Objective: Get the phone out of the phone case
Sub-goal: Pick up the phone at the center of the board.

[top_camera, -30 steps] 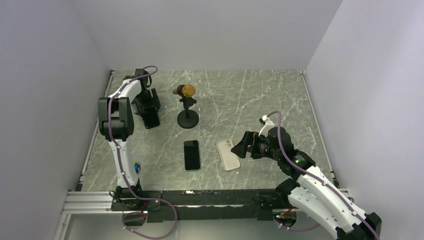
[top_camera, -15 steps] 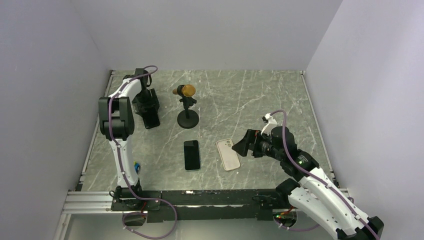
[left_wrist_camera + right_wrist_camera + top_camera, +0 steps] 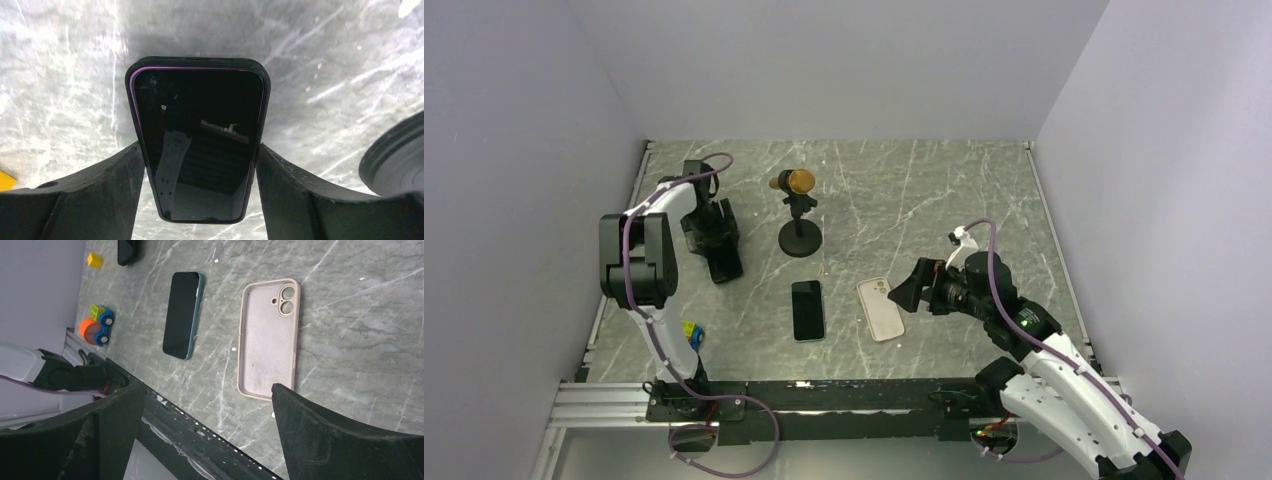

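Observation:
A phone with a dark screen [image 3: 197,135] sits in a black case [image 3: 200,62], with a thin purple edge showing inside the rim. My left gripper [image 3: 200,155] is shut on the case's long sides near its middle. In the top view this phone [image 3: 726,264] is at the left of the table under my left gripper [image 3: 714,245]. My right gripper [image 3: 908,296] is open and empty, hovering just right of an empty beige case [image 3: 880,308]. In the right wrist view the beige case [image 3: 268,337] lies open side up beyond my open gripper [image 3: 207,390].
A bare phone with a teal edge [image 3: 807,310] lies screen up left of the beige case, and shows in the right wrist view [image 3: 182,315]. A gold microphone on a black round stand [image 3: 799,215] stands close to the right of the left gripper. A toy car [image 3: 96,325] and yellow block [image 3: 94,260] sit near the left edge.
The left arm's elbow swung left and toward the near side, and the left gripper with the cased phone shifted slightly nearer. The right gripper stayed nearly still beside the beige case.

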You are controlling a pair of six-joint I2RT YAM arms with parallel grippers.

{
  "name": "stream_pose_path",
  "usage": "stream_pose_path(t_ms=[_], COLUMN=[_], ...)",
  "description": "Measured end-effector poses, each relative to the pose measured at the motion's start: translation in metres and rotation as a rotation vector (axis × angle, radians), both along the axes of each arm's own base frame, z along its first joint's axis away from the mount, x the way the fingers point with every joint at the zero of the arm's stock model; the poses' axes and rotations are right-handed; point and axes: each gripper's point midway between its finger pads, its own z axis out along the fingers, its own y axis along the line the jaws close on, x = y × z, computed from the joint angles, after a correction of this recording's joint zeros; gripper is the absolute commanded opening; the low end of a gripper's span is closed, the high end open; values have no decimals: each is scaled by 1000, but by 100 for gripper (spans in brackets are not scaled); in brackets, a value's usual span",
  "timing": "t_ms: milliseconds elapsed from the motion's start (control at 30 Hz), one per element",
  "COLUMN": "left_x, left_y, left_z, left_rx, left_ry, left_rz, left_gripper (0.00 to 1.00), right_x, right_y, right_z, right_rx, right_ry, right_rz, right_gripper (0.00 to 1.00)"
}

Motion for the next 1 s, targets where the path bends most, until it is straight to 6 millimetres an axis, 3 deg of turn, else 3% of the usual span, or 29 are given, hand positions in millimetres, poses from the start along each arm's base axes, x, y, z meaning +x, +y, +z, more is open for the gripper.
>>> stream_pose_path(t_ms=[367,433,600,833,1000], left_x=[-40,-47,-59,-84,-100], left_y=[-20,-23,-32,-39,-48], left_z=[6,9,24,36,45], left_rx=[-106,-122,-168,-200,-235], left_ry=[-47,-62,-133,-196,-239], left_rz=[15,22,29,19,6], left_gripper=[20,11,0,0,0], right_x=[7,7,3,-12,-12], right_y=[12,16,38,76,95], right_z=[-10,-11,-19,-44,-46], right_rx=[5,9,12,-19,11], right_ry=[50,60,90,161,157], right_rz=[23,31,89,189,215], right_gripper=[100,100,100,100,100])
